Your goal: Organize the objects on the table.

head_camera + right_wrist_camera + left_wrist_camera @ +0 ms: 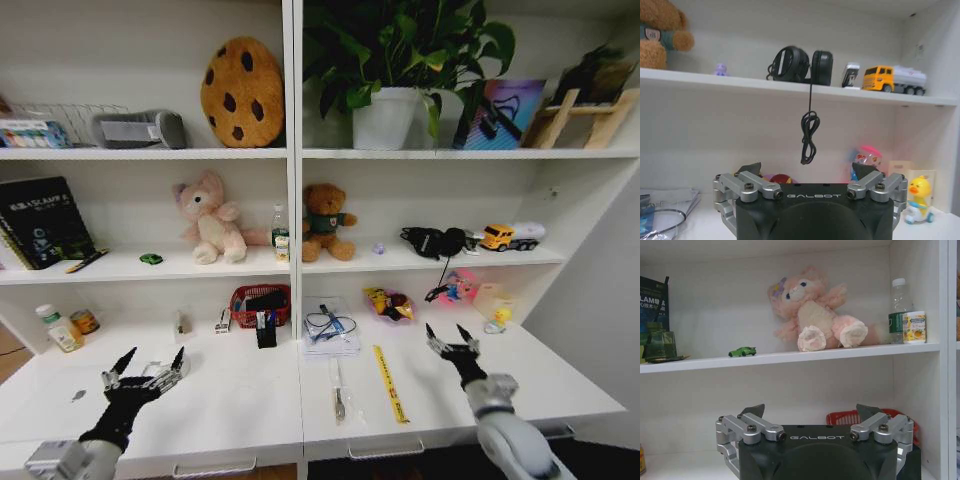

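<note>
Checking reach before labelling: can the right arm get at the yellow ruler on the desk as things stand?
Probably yes. The right gripper hovers open just beside the yellow ruler, with bare table between them.

A tiny green toy car sits upright on the shelf (beside a dark book).

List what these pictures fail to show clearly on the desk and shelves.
- Red basket: left wrist view, mostly hidden behind the left gripper.
- Book: cut off by that view's edge.
- Toys behind the right gripper: right wrist view, mostly hidden.
- Small grey speck on the desk: head view, too small to identify.
</note>
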`<state>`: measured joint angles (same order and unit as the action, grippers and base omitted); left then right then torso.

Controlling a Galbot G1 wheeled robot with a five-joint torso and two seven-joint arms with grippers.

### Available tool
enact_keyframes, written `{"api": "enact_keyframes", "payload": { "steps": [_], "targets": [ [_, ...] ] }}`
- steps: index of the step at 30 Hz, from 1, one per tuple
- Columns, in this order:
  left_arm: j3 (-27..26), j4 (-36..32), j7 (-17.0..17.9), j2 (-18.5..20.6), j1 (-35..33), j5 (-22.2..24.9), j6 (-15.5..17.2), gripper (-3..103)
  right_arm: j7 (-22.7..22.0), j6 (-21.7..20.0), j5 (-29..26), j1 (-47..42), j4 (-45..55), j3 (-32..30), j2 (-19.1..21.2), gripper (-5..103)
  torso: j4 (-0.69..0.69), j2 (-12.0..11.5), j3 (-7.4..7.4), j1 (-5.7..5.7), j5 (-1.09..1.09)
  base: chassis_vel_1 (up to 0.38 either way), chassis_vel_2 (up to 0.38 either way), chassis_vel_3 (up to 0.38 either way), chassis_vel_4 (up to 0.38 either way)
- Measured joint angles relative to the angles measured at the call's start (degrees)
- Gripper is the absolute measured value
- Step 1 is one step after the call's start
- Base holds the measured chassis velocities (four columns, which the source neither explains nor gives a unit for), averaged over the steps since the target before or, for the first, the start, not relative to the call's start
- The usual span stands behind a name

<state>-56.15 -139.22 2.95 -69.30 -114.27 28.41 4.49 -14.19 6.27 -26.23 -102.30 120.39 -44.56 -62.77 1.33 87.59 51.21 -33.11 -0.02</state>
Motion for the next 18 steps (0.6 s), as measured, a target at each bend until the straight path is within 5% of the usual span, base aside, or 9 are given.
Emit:
{"api": "enact_keyframes", "payload": {
  "steps": [5,18],
  "targets": [
    [0.00,0.00,0.00,0.00,0.00,0.00,0.00,100,0.95,3.34,4.98,-7.92,7.34,-2.55,-6.83,100,-0.02,0.00,0.01,0.00,0.00,0.000,0.000,0.000,0.000],
    [0.00,0.00,0.00,0.00,0.00,0.00,0.00,100,0.45,3.69,6.63,-9.89,12.33,-2.34,-9.08,100,-0.02,-0.02,0.02,-0.02,0.02,0.000,0.000,0.000,0.000]
  ]
}}
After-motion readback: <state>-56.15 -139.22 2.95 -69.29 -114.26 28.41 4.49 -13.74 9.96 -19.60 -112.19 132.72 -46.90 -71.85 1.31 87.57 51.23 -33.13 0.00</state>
